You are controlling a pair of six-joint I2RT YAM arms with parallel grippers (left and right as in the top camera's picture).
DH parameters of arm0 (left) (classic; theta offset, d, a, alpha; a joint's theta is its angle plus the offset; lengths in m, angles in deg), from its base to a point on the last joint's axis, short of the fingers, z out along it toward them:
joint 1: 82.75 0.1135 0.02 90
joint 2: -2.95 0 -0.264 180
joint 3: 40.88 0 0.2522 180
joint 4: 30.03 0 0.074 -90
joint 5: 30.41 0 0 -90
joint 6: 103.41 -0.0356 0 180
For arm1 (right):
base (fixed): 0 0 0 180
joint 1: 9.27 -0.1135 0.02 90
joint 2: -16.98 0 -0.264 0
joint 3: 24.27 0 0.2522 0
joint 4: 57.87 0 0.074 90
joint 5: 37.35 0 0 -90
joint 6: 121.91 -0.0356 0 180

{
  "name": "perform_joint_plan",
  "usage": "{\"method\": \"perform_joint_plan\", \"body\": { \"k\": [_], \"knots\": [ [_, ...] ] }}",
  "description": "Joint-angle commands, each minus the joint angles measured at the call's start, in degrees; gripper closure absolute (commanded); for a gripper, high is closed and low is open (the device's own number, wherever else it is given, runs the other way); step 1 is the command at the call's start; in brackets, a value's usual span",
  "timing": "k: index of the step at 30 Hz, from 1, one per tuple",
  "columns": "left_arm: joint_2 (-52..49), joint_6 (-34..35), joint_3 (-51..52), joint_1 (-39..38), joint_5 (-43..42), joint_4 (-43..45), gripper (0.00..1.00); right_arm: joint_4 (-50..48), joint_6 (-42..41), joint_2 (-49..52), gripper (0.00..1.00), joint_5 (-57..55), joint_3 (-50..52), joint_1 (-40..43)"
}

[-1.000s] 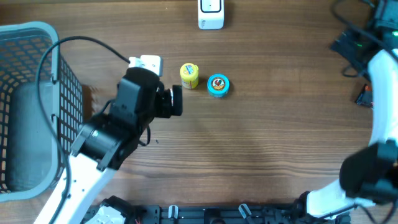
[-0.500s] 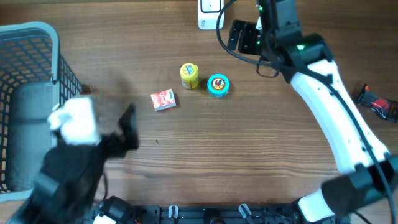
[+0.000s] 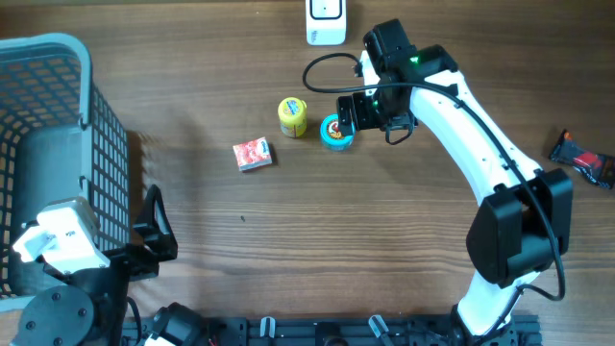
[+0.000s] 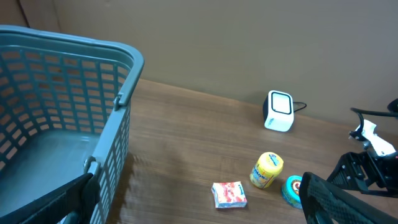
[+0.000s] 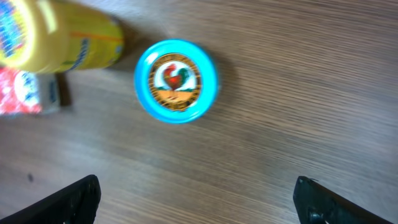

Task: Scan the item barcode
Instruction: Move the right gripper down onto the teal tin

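Observation:
Three small items lie mid-table: a red-and-white packet point(image 3: 253, 154), a yellow jar point(image 3: 292, 116) standing upright and a round blue tin point(image 3: 335, 133) with a rooster lid. The white barcode scanner point(image 3: 326, 21) stands at the far edge. My right gripper point(image 3: 350, 117) hovers open right beside the tin. In the right wrist view the tin point(image 5: 176, 81) lies ahead of the wide-apart fingertips point(image 5: 74, 200), with nothing between them. My left gripper point(image 3: 158, 231) is open and empty at the near left by the basket. Its view takes in the packet point(image 4: 229, 194), jar point(image 4: 267, 170) and scanner point(image 4: 279, 112).
A large grey-blue mesh basket point(image 3: 82, 106) fills the left side of the table, and its wall point(image 4: 112, 118) is close to the left gripper. A black-and-red packet point(image 3: 582, 160) lies at the far right edge. The scanner's cable runs off the far edge.
The left arm has pulled back from the items to the near left, uncovering the red-and-white packet. The right arm has swung in from the right to the blue tin.

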Motion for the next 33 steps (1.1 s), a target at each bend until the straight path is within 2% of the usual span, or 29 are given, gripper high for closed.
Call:
{"method": "perform_joint_plan", "body": {
  "k": [1, 5, 10, 15, 22, 33],
  "knots": [
    [0.0, 1.4, -0.2, -0.4, 1.4, -0.3, 0.0, -0.1, 9.5, 0.5, 0.0, 4.1, -0.7, -0.2],
    [0.0, 1.4, -0.2, -0.4, 1.4, -0.9, 0.0, -5.0, 12.2, 2.3, 0.0, -3.6, -0.7, -0.8],
    [0.0, 1.4, -0.2, -0.4, 1.0, -1.1, 0.0, -11.4, 25.2, 6.4, 0.0, -1.0, -0.7, -3.0],
    [0.0, 1.6, -0.2, -0.4, 0.8, -1.9, 0.0, -12.6, 35.7, 10.0, 0.0, -3.8, -0.7, -6.8],
    [0.0, 1.6, -0.2, -0.4, 0.8, -2.0, 0.0, -12.9, 39.6, 10.7, 0.0, -5.1, -1.3, -9.2],
    [-0.1, 2.4, -0.2, -0.4, 0.8, -1.9, 0.0, -16.0, 44.0, 13.2, 0.0, -2.8, -1.3, -4.9]
  ]
}}
